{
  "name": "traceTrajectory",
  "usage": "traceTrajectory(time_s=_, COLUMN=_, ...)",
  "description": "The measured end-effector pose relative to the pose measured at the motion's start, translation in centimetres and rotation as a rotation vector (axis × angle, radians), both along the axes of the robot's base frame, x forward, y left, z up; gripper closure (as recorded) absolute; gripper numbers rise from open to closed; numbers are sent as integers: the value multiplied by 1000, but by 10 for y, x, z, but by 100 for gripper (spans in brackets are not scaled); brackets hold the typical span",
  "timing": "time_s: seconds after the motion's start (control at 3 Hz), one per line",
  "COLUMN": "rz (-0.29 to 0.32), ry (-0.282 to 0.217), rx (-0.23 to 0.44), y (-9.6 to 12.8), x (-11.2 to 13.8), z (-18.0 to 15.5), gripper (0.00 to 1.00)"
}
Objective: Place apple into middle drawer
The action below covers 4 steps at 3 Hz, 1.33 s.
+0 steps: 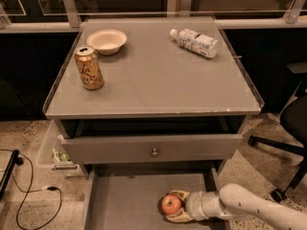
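The red apple sits low in the open middle drawer, a wide grey box with a flat floor pulled out at the bottom of the view. My gripper reaches in from the right on a white arm. Its tan fingers are opening around the apple from behind and in front. The apple is at the right part of the drawer floor, at or just above it.
Above, a grey drawer front with a round knob stands slightly out. On the cabinet top are a soda can, a white bowl and a lying plastic bottle. An office chair is at the right, cables and a bin at the left.
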State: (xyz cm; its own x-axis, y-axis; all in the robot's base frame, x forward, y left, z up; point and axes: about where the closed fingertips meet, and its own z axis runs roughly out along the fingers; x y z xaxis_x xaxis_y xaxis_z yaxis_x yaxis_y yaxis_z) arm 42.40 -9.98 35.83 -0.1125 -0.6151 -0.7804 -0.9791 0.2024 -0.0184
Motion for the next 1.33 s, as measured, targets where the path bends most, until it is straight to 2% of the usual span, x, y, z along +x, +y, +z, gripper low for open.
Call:
traceTrajectory(time_s=0.67, rz=0, ry=0, rx=0, y=0, x=0, z=0, gripper=17)
traceTrajectory(time_s=1.0, rz=0, ry=0, rx=0, y=0, x=0, z=0, gripper=0)
traceTrajectory(time_s=1.33, rz=0, ry=0, rx=0, y=0, x=0, z=0, gripper=0)
